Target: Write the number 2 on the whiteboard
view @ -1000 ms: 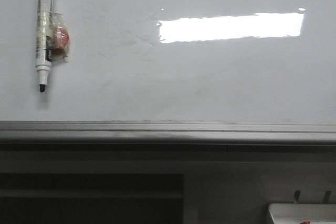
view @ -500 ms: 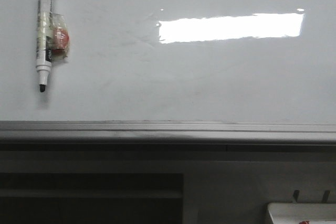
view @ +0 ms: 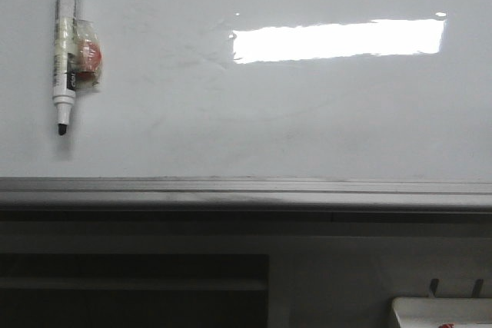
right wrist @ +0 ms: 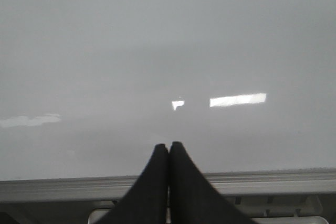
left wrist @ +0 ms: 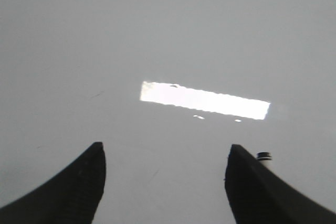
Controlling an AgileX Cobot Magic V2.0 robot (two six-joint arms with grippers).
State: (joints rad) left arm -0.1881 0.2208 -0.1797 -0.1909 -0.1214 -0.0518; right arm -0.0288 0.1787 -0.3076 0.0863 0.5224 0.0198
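Note:
The whiteboard [view: 254,105] fills the front view, glossy white with faint smudges and a bright rectangular reflection. No number 2 shows on it. A white marker [view: 64,44] with a black tip pointing down hangs at its upper left, beside a small red-and-clear clip. Neither gripper shows in the front view. In the left wrist view my left gripper [left wrist: 165,153] is open and empty over the board [left wrist: 168,40], and the marker's black cap end [left wrist: 264,156] peeks from behind one finger. In the right wrist view my right gripper [right wrist: 169,145] is shut and empty, above the board's edge.
A grey metal rail [view: 246,192] runs along the board's lower edge; it also shows in the right wrist view [right wrist: 63,188]. Below it is a dark shelf opening [view: 131,289]. A small white tray [view: 442,313] with a red bit sits at the lower right.

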